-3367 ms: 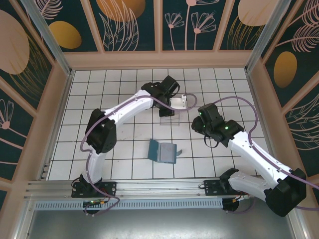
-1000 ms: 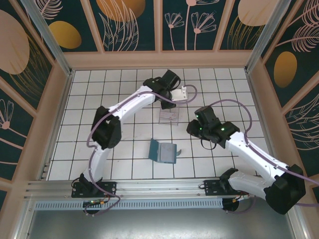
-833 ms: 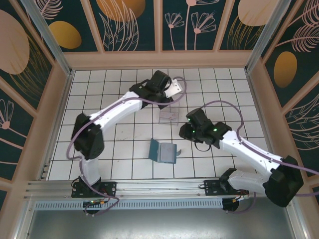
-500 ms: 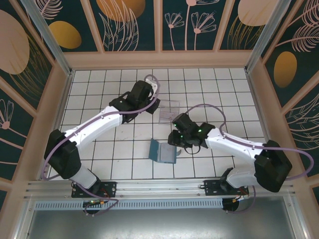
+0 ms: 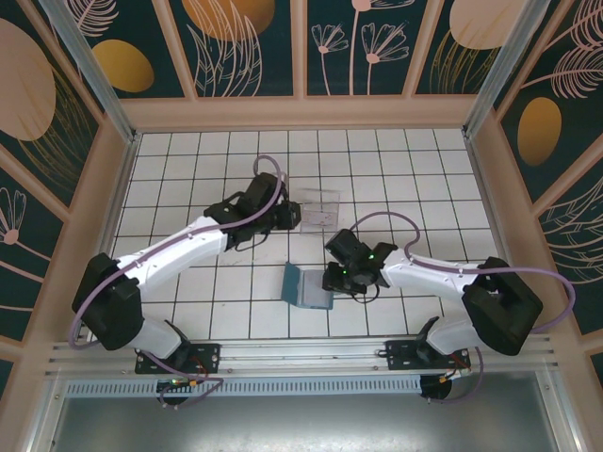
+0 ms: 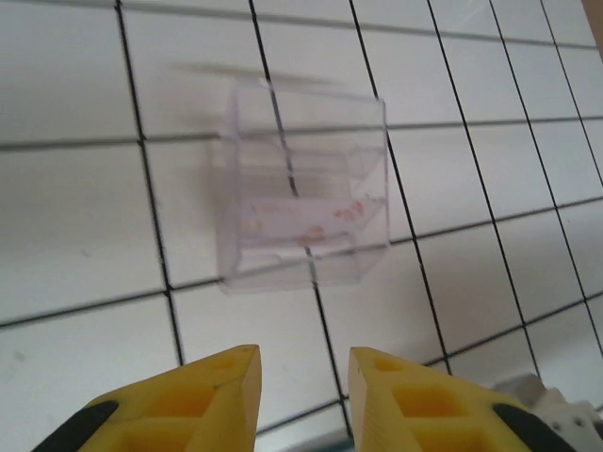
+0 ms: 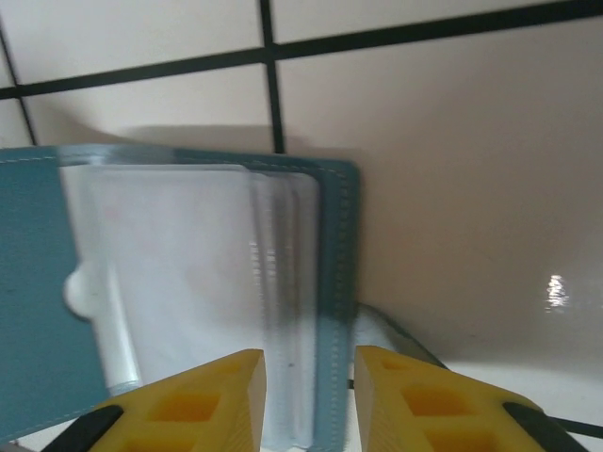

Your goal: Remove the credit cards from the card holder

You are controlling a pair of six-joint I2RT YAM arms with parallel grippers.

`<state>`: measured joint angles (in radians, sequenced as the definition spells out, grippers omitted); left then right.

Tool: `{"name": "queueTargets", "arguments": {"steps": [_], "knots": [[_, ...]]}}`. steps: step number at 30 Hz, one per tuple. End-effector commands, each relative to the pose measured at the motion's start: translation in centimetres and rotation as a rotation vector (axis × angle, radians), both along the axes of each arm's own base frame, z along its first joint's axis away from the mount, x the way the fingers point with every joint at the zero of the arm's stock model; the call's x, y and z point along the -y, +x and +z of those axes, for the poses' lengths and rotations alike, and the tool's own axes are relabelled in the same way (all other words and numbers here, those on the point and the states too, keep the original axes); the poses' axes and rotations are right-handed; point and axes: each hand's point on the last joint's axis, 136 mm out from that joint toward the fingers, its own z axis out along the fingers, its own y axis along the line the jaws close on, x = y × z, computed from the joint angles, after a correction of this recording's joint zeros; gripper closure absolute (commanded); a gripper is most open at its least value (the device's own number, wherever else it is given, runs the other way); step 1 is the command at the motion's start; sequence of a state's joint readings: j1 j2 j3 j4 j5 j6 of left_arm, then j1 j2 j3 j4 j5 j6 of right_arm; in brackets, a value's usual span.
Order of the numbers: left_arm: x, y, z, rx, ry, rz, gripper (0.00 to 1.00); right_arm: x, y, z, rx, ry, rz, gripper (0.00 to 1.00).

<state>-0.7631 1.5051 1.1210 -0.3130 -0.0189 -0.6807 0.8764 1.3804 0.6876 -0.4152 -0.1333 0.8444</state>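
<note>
The teal card holder [image 5: 307,286] is laid open on the tiled surface [image 5: 188,188], directly under the right tool [image 7: 306,381], which is narrowly spread astride its stitched edge. The left tool [image 6: 303,377], slightly spread, is held farther off.

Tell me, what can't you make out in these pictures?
- Cards: right wrist view, cloudy sleeves of the holder blur any inside.
- Holder's near end: same view, cut off by the frame edge and the right claw.
- Tray: left wrist view, red marks too blurred to read.
</note>
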Motion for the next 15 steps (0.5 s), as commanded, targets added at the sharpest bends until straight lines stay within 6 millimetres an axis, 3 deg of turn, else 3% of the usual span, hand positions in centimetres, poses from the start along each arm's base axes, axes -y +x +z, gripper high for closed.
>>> {"name": "queueTargets", "arguments": {"steps": [1,8,15], "knots": [[2.3,-2.5,-1.8,-0.099,-0.011,-0.022,0.71,0.2,0.2,-0.2,0.011,0.015,-0.014,0.71],[4.8,-6.8,-5.7,-0.221,0.046,-0.066,0.82,1.0,-0.3,-0.9,0.02,0.029,-0.028,0.8],[5.7,-9.4,-8.6,-0.291,0.123,-0.104,0.81,1.9,-0.5,-1.3,0.019,0.074,-0.061,0.88]]}}
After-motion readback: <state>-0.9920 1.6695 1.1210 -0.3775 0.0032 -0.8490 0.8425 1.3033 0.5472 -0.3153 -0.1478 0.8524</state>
